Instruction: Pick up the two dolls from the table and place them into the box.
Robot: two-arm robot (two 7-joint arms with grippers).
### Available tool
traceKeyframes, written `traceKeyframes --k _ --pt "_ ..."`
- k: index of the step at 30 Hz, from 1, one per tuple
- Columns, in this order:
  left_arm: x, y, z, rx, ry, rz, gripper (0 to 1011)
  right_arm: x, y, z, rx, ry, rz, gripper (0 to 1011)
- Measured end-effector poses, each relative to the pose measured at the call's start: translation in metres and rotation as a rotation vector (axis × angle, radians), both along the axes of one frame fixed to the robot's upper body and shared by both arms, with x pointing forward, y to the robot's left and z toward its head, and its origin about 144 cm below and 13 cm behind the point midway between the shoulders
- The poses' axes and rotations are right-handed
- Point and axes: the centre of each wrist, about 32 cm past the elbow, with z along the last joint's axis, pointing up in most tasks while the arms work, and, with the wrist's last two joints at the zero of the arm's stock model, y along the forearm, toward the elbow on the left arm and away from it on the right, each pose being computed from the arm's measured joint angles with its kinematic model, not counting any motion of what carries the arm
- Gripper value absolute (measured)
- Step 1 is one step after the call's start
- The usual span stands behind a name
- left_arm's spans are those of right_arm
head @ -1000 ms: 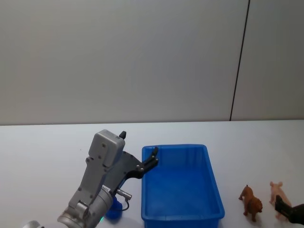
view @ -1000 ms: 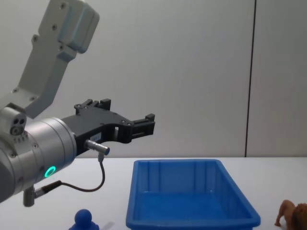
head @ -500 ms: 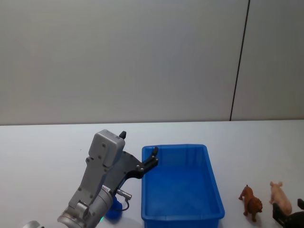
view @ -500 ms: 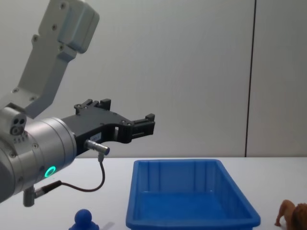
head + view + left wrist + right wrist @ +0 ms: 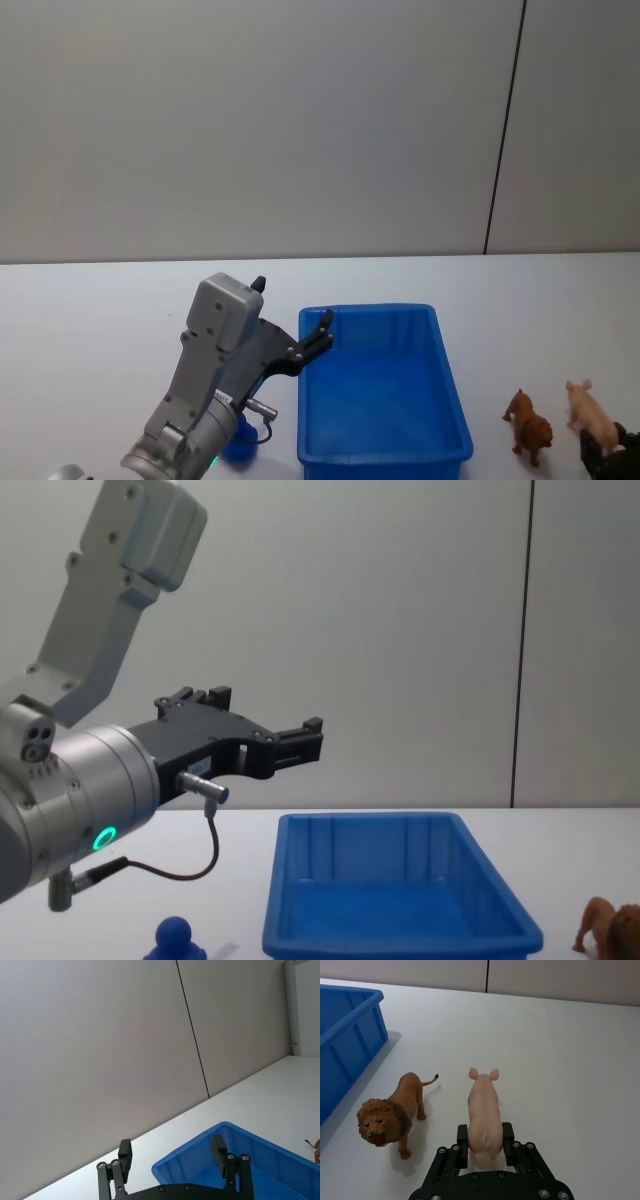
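Note:
The brown lion doll [image 5: 390, 1115] stands on the white table [image 5: 100, 320] right of the blue box [image 5: 372, 309], also seen in the head view [image 5: 528, 428] and at the chest view's edge [image 5: 610, 930]. The blue round-headed doll [image 5: 176, 938] stands left of the box [image 5: 400, 920], half hidden under my left arm [image 5: 238, 442]. My left gripper [image 5: 292, 302] hangs open in the air above the box's left rim. My right gripper [image 5: 485, 1140] is shut on the rump of a pink pig [image 5: 482, 1110] that stands beside the lion.
The box [image 5: 250, 1157] has nothing in it. The pig [image 5: 590, 412] is the rightmost toy, close to the table's near right corner. A grey wall with a dark vertical seam [image 5: 505, 130] rises behind the table. Bare tabletop lies behind the box and to the far left.
In the head view my right gripper has slid down toward the lower right corner by the pig. The left arm, the box, the lion and the blue doll have not moved.

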Motion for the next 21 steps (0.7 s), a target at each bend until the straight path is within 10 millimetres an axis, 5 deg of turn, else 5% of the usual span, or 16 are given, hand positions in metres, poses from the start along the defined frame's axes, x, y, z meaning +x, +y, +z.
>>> traceKeyframes --k 21 --pt "0.000 0.000 0.000 0.000 0.000 0.000 1001 0.005 0.010 0.034 0.025 -0.194 0.111 382"
